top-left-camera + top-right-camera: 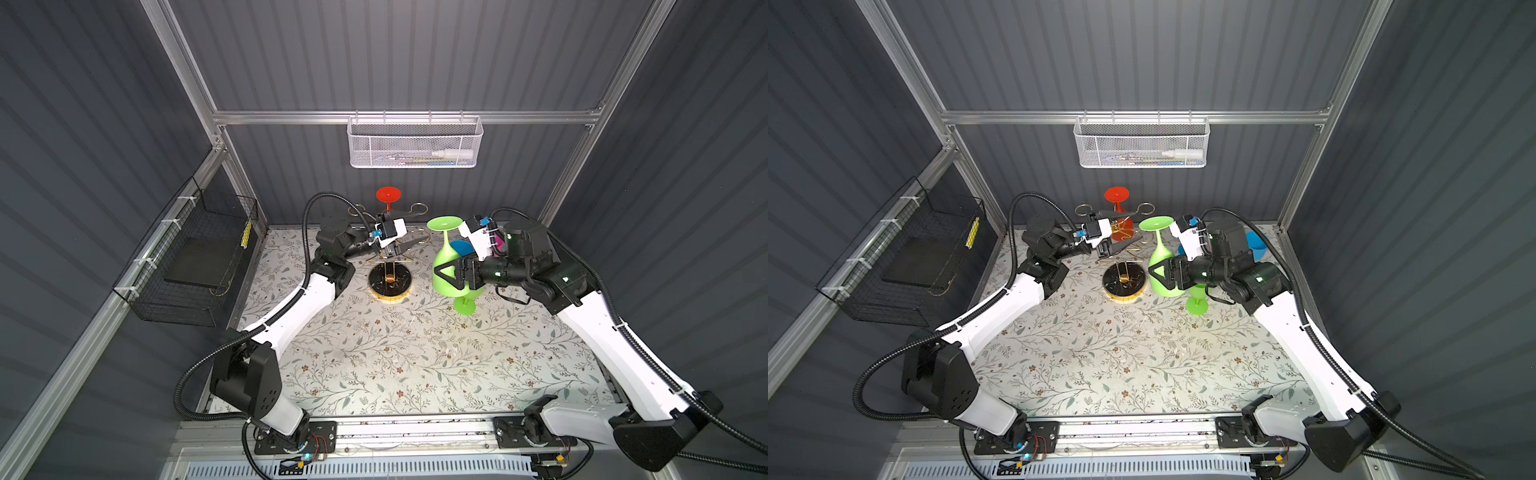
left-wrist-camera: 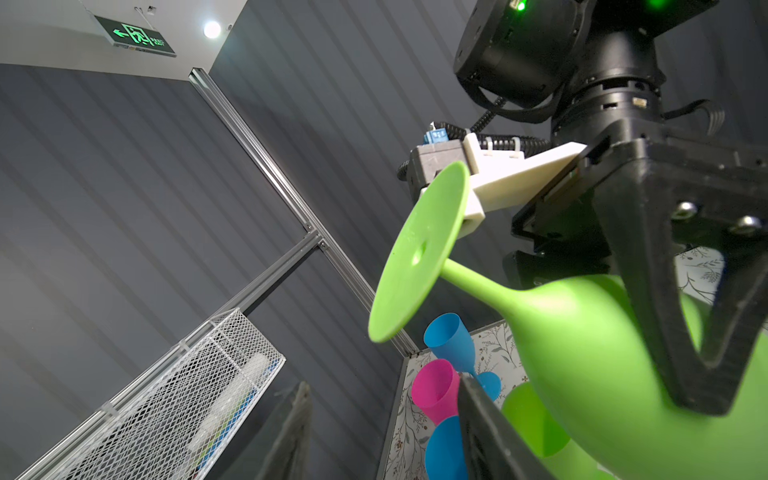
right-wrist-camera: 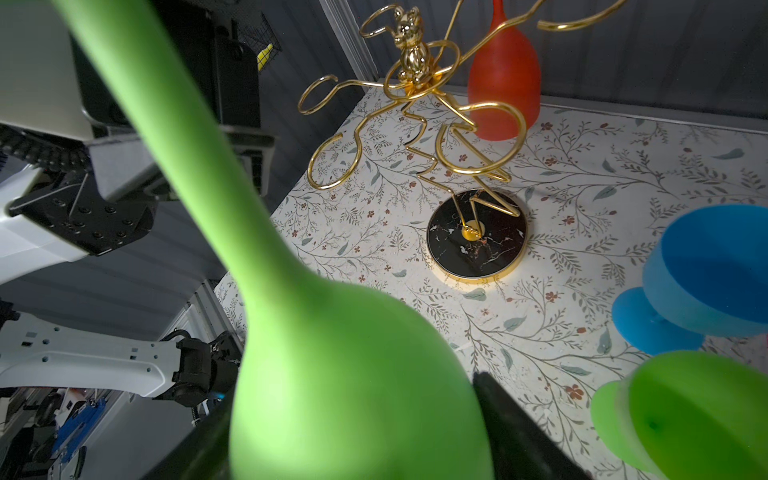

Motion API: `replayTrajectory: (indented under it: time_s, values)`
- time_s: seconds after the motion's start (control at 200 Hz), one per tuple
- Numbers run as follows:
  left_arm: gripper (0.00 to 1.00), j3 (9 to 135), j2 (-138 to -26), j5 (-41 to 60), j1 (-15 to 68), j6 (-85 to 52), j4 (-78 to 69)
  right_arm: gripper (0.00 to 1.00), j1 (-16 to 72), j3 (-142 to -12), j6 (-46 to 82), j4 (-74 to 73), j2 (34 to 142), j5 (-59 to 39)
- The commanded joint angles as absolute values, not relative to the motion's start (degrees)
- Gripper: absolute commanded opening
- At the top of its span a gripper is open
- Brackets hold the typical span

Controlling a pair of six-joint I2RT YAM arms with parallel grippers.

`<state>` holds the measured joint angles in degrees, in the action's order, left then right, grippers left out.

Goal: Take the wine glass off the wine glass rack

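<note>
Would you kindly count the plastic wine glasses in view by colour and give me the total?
Green plastic wine glasses: 2, the held green glass and the other green glass
Blue plastic wine glasses: 2, one and another
Pink plastic wine glass: 1
Red plastic wine glass, hanging on the gold wire rack: 1
Total: 6
</note>
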<state>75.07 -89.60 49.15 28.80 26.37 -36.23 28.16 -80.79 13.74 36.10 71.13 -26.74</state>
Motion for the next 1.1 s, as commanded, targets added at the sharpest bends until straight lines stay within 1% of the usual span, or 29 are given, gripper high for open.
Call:
replayTrajectory:
  time_s: [0.0, 0.085, 0.33, 0.59, 0.74, 0.915, 1.015, 1.091]
  values:
    - [0.56, 77.69, -90.0, 51.18, 29.44, 28.66, -37.05, 0.61, 28.17, -82.62, 14.75, 36.38, 71.52, -28.71]
    - [0.53, 77.68, -90.01, 52.27, 30.03, 29.97, -37.5, 0.61, 28.19, -82.53, 15.09, 36.13, 71.83, -29.33]
    - [0.5, 78.19, -89.74, 52.15, 31.68, 32.84, -35.89, 0.6, 28.16, -82.04, 15.64, 35.82, 72.28, -30.14]
    - [0.43, 78.83, -89.69, 51.89, 32.34, 33.4, -36.03, 0.6, 28.24, -82.0, 16.06, 35.79, 72.77, -30.74]
    - [0.37, 79.1, -89.71, 51.66, 32.52, 33.26, -36.12, 0.6, 28.3, -81.87, 16.17, 35.73, 72.95, -31.11]
    - [0.28, 79.17, -89.56, 50.63, 32.52, 33.47, -35.86, 0.6, 28.29, -81.85, 16.17, 35.99, 72.99, -31.03]
    - [0.26, 79.19, -89.47, 49.88, 32.52, 33.39, -36.17, 0.6, 28.3, -81.83, 16.17, 36.17, 72.99, -31.11]
    - [0.22, 79.26, -89.47, 49.82, 32.52, 33.41, -36.31, 0.6, 28.3, -81.86, 16.18, 36.21, 73.0, -31.11]
